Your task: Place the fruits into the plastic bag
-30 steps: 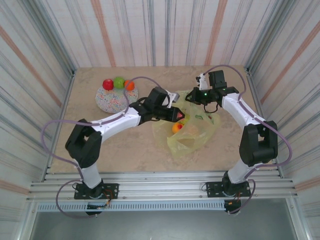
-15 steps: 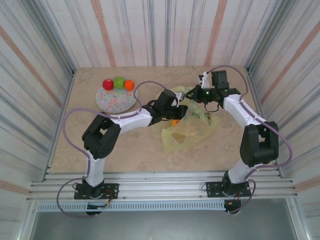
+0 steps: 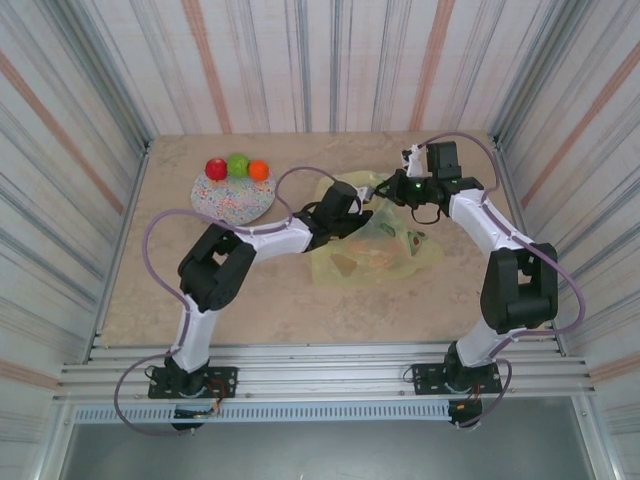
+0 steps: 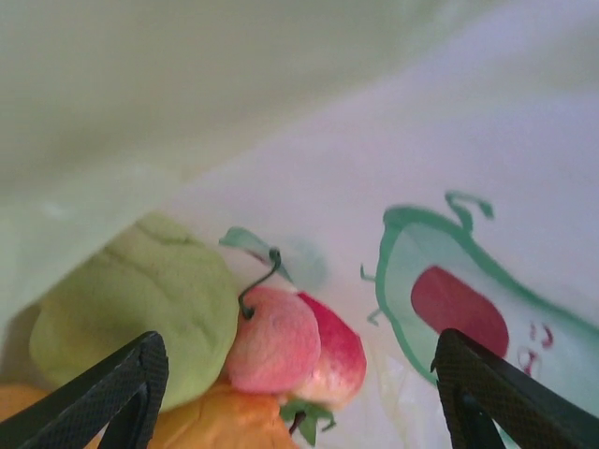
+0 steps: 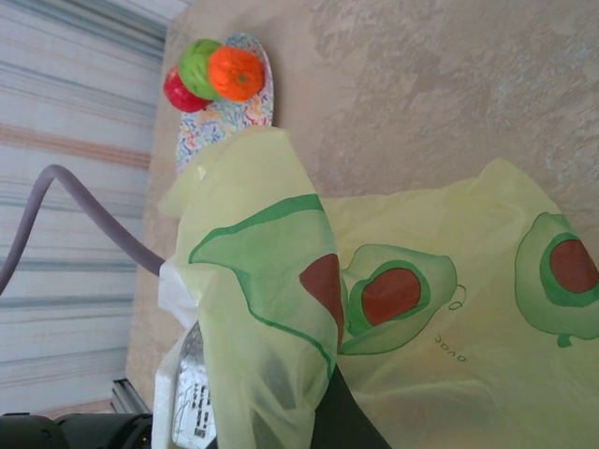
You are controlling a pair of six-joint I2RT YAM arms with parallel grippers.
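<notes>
The yellow plastic bag (image 3: 385, 250) with avocado prints lies right of the table's centre. My left gripper (image 3: 352, 222) is pushed into its mouth. In the left wrist view, the left gripper (image 4: 295, 398) stands open inside the bag. A pink-red fruit (image 4: 295, 339) lies loose ahead of it, beside a green fruit (image 4: 140, 299) and an orange one (image 4: 211, 421). My right gripper (image 3: 396, 190) is shut on the bag's raised edge (image 5: 271, 281), holding the mouth up. Red (image 3: 216, 169), green (image 3: 238, 165) and orange (image 3: 259, 170) fruits sit at the far rim of the speckled plate (image 3: 230, 203).
The plate (image 5: 239, 108) with its three fruits is at the back left, a short way from the bag. Striped walls close in the table on three sides. The left arm's cable (image 3: 300, 172) loops above the plate's right side.
The left arm reached further right into the bag, and its jaws opened, letting go of the pink-red fruit. The bag shifted slightly. The right gripper kept its hold on the edge.
</notes>
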